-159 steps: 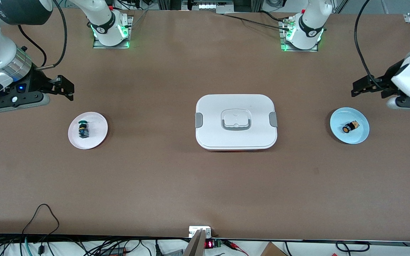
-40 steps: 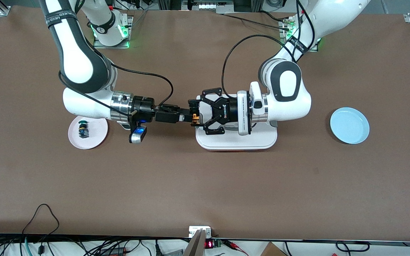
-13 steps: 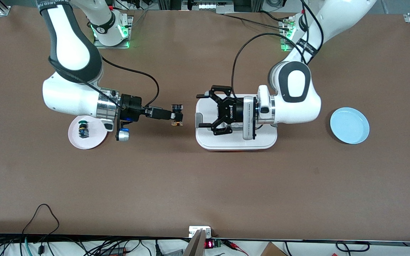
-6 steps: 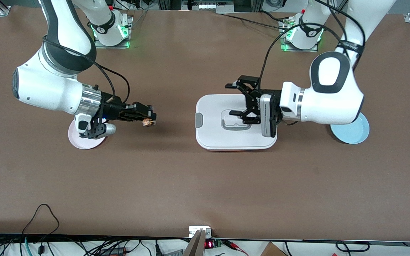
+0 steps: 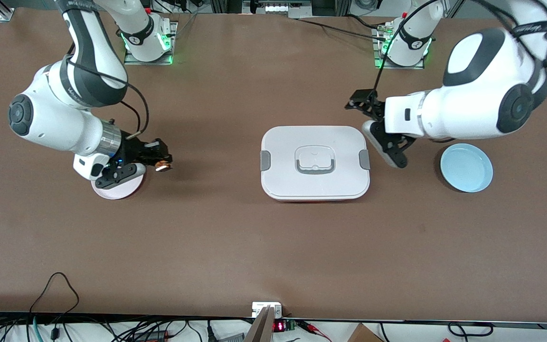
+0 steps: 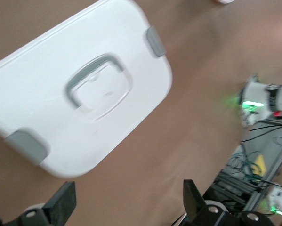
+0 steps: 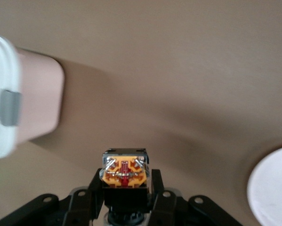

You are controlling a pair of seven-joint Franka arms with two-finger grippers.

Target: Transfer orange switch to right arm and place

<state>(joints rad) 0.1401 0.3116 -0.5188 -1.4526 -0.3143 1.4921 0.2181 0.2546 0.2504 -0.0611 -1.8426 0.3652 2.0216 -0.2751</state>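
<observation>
The orange switch (image 5: pixel 162 166) is clamped in my right gripper (image 5: pixel 158 158), shut on its black body, well above the table beside the pink plate (image 5: pixel 112 191). In the right wrist view the orange switch (image 7: pixel 124 171) shows its orange terminal end between the black fingers (image 7: pixel 156 193) of the right gripper (image 7: pixel 124 190). My left gripper (image 5: pixel 364 108) is up in the air by the white box's corner at the left arm's end. It stands open and holds nothing. In the left wrist view, the left gripper (image 6: pixel 129 207) has bare brown table between its fingertips.
A white lidded box (image 5: pixel 315 162) with grey clips and a handle sits mid-table, also seen as the white box (image 6: pixel 79 94). A bare blue plate (image 5: pixel 466 167) lies toward the left arm's end. The right arm's wrist covers much of the pink plate.
My right gripper has carried the orange switch away from the box to beside the pink plate. The left arm has pulled back off the box toward the blue plate, still open.
</observation>
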